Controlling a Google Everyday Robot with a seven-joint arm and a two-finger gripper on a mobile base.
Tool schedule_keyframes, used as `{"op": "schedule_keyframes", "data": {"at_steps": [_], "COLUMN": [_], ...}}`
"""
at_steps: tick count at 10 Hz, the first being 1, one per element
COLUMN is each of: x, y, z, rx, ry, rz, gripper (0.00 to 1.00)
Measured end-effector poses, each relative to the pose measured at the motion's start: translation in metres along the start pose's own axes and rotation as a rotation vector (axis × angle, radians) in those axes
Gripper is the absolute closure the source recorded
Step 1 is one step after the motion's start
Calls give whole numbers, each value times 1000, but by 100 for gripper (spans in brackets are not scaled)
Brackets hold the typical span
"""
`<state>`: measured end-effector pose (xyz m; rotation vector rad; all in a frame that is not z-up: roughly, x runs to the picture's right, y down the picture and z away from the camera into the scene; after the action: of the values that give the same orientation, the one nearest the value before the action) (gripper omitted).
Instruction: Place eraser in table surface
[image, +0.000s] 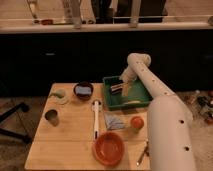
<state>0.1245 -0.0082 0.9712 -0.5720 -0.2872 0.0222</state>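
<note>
My gripper (119, 88) hangs from the white arm (150, 90) and reaches down into the left half of the green tray (142, 95) at the back right of the table surface (75, 135). A small pale tan piece (132, 102) lies by the tray's near wall, just right of and nearer than the gripper. It may be the eraser, but I cannot tell for sure. I cannot tell whether the gripper holds anything.
On the table stand a dark bowl (83, 90) with something blue, a pale cup (60, 95), a metal cup (51, 116), a long white tool (96, 118), a folded grey-blue cloth (114, 121), an orange ball (137, 122) and an orange bowl (109, 148). A dark counter runs behind.
</note>
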Motion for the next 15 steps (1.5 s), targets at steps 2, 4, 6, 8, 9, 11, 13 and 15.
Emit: {"op": "schedule_keyframes", "data": {"at_steps": [2, 4, 6, 8, 9, 11, 13, 15], "x": [-7, -9, -8, -9, -8, -6, -6, -6], "y": [-3, -8, -12, -14, -14, -14, -14, -13], "z": [8, 20, 33, 39, 39, 38, 38, 40], "rx": [-30, -70, -108, -127, -129, -129, -129, -131], "ry": [15, 24, 25, 28, 29, 29, 30, 30], "rz": [-38, -64, -75, -83, -83, -80, -81, -81], "gripper": [20, 20, 20, 20, 20, 20, 20, 20]}}
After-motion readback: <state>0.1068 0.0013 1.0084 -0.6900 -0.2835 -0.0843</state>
